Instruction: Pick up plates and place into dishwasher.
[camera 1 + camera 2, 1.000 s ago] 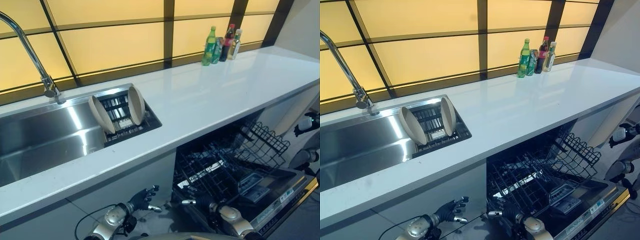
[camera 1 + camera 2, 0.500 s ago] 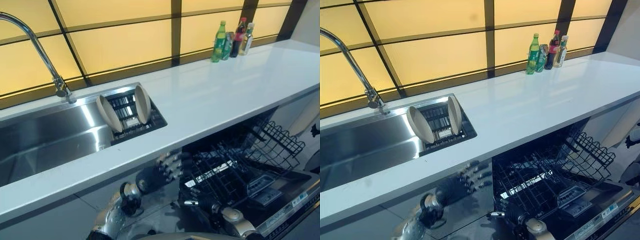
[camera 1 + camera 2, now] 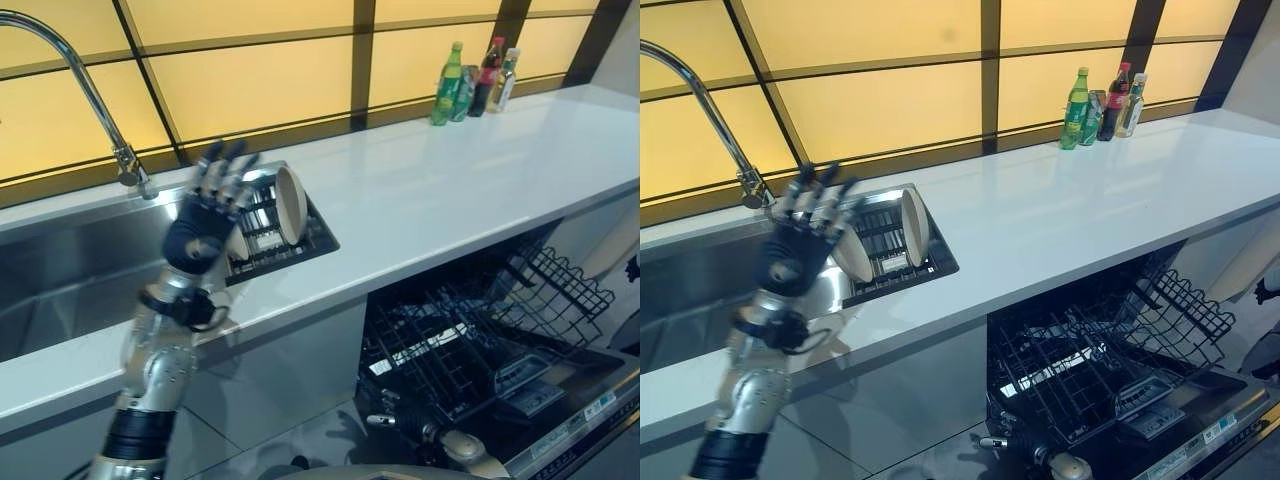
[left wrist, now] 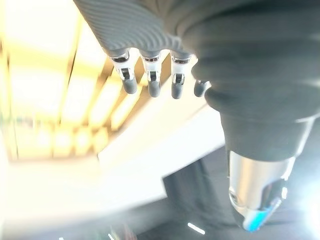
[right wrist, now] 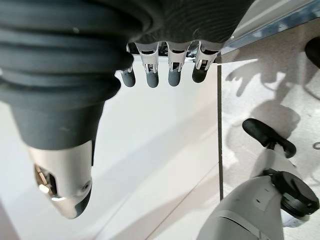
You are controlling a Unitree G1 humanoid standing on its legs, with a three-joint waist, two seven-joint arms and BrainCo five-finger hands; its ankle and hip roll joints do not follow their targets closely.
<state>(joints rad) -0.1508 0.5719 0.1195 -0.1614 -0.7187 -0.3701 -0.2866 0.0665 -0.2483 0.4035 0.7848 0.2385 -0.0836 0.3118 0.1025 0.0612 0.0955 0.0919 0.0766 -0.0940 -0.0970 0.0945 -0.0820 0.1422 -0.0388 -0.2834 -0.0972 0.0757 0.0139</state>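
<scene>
White counter (image 3: 430,200) carries the sink rack (image 3: 290,240); left hand (image 3: 200,225), fingers spread and empty, hovers before two upright plates (image 3: 290,205). Right hand (image 3: 400,420), fingers relaxed, hangs below by the dishwasher (image 3: 480,340).

Silver-grey arm, dark ribbed robot hand (image 3: 197,235), dark-tipped fingers.

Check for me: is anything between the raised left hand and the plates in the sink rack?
Nothing visible. The left hand, fingers straight, is raised directly in front of the near plate; the far plate stands upright beside it in the rack. The faucet rises off to the side, out of the way.
</scene>
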